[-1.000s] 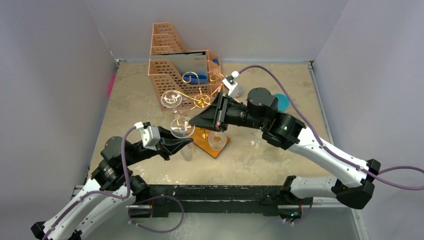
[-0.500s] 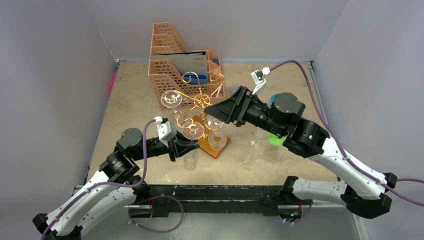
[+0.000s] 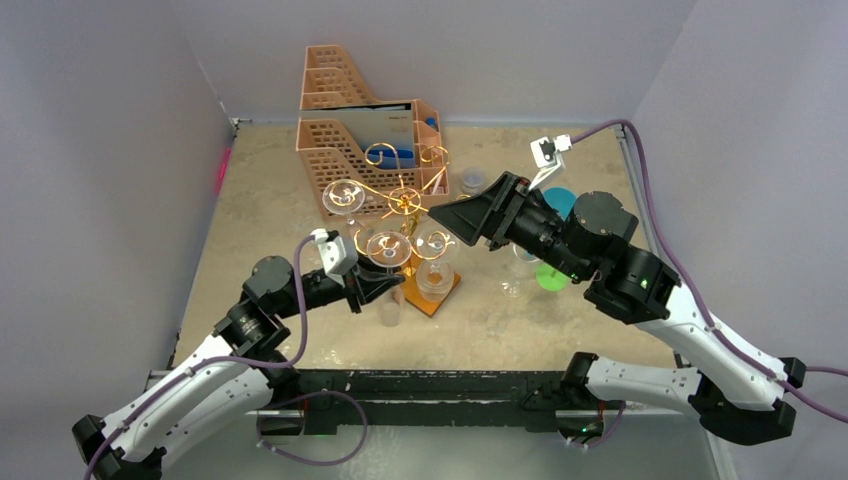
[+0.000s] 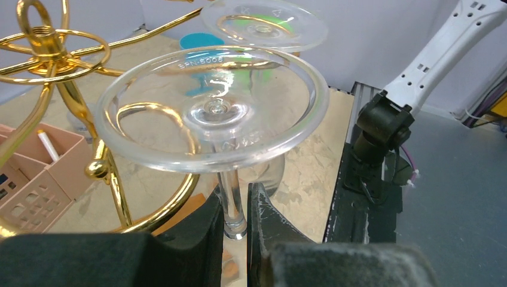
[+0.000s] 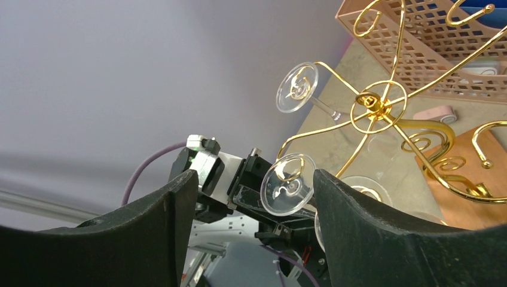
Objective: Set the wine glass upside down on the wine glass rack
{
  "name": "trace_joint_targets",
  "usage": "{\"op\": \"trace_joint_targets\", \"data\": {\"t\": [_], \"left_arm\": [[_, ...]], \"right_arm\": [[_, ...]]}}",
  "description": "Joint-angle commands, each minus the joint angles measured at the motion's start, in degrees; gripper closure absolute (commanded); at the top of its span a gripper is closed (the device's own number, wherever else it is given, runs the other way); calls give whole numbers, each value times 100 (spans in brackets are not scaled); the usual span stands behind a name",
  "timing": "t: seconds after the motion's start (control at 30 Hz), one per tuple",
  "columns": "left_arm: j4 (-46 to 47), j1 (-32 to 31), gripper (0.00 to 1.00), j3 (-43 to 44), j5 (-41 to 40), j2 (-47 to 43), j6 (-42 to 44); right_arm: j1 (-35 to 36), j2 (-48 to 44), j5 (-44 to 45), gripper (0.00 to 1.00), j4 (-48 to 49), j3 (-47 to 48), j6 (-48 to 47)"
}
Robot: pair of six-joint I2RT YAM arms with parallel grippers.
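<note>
My left gripper (image 3: 383, 285) is shut on the stem of a clear wine glass (image 3: 388, 248), held upside down with the foot up and the bowl hanging below the fingers. In the left wrist view the fingers (image 4: 203, 230) pinch the stem under the wide foot (image 4: 212, 107), close beside a gold scroll arm. The gold wire rack (image 3: 405, 200) stands on a brown wooden base (image 3: 415, 297); it also shows in the right wrist view (image 5: 378, 104). My right gripper (image 3: 440, 215) is open and empty, raised to the right of the rack, with the held glass (image 5: 288, 191) between its fingers in its own view.
Two other glasses hang on the rack (image 3: 343, 196) (image 3: 434, 240). A peach-orange file organizer (image 3: 350, 130) stands behind it. A blue lid (image 3: 560, 200), a green item (image 3: 550, 277), a small jar (image 3: 473, 181) and a clear glass (image 3: 515, 270) lie to the right.
My left arm has carried the upside-down glass rightward, up to the rack's near arm. My right arm has drawn back to the right, away from the rack's centre.
</note>
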Motion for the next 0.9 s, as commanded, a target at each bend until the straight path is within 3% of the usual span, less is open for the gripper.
{"op": "trace_joint_targets", "data": {"t": [0.0, 0.3, 0.87], "left_arm": [[819, -2, 100, -187, -380, -24, -148], [1182, -2, 100, -565, -672, -258, -237], [2938, -4, 100, -1462, -1325, -356, -680]], "right_arm": [[24, -39, 160, 27, 207, -37, -305], [18, 9, 75, 25, 506, -192, -322], [20, 129, 215, 26, 612, -209, -311]]}}
